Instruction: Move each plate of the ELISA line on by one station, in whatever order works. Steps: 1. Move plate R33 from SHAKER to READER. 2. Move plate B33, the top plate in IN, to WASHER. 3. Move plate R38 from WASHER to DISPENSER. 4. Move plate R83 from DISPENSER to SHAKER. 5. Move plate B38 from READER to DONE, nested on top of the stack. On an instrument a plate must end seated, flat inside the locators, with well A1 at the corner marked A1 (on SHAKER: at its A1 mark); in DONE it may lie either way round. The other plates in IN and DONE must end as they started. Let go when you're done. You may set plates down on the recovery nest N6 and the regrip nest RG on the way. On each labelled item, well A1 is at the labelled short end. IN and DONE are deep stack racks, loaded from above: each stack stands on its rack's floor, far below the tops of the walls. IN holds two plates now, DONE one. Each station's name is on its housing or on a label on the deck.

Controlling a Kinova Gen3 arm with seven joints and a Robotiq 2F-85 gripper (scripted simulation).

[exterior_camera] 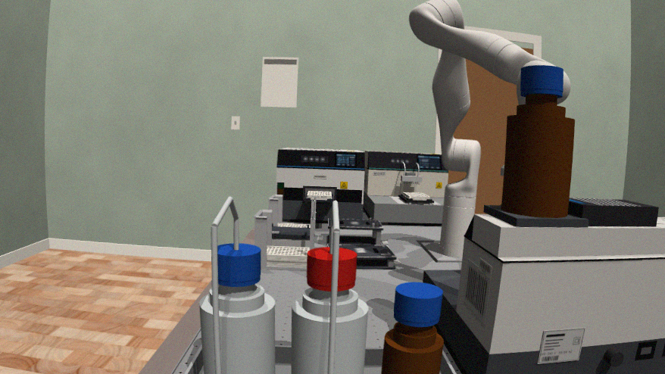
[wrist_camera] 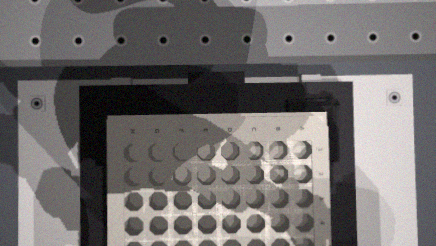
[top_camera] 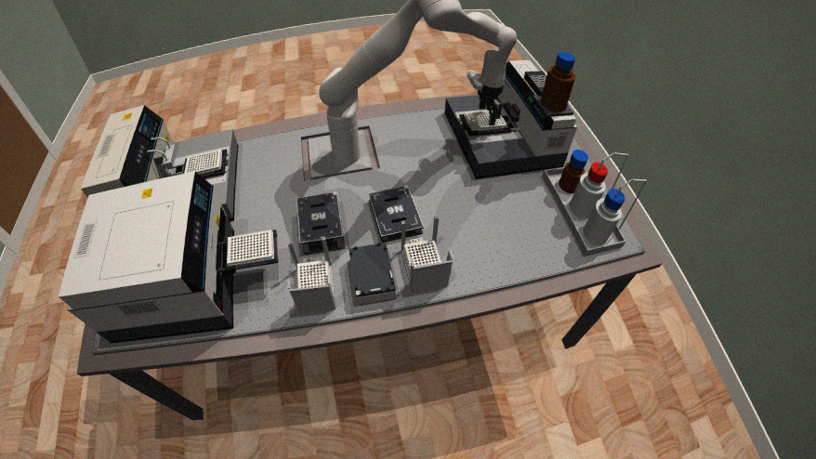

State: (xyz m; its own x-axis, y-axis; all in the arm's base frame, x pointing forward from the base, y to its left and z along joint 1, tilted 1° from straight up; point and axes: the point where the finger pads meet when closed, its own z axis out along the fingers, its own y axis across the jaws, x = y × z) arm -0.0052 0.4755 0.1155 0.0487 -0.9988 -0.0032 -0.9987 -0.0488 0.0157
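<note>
My gripper [top_camera: 491,115] is open and hangs low over a white well plate [top_camera: 479,121] [wrist_camera: 215,190] that sits in the dark nest [wrist_camera: 92,150] of the instrument [top_camera: 502,155] at the back right of the table. In the wrist view the plate fills the lower middle and my fingers do not show. In the exterior view the gripper is hidden behind a brown bottle [exterior_camera: 537,157]. Other white plates lie on the tray of the big instrument [top_camera: 249,247] at the left and on the smaller instrument [top_camera: 204,162] behind it. The dark platform [top_camera: 371,270] at the front middle is bare.
Two stack racks [top_camera: 310,297] [top_camera: 428,278] flank the dark platform, each with a white plate showing inside. Nests RG [top_camera: 319,216] and N6 [top_camera: 397,216] stand mid-table. A brown bottle [top_camera: 558,83] stands on the housing right of my gripper. A bottle tray [top_camera: 594,246] is at the right edge.
</note>
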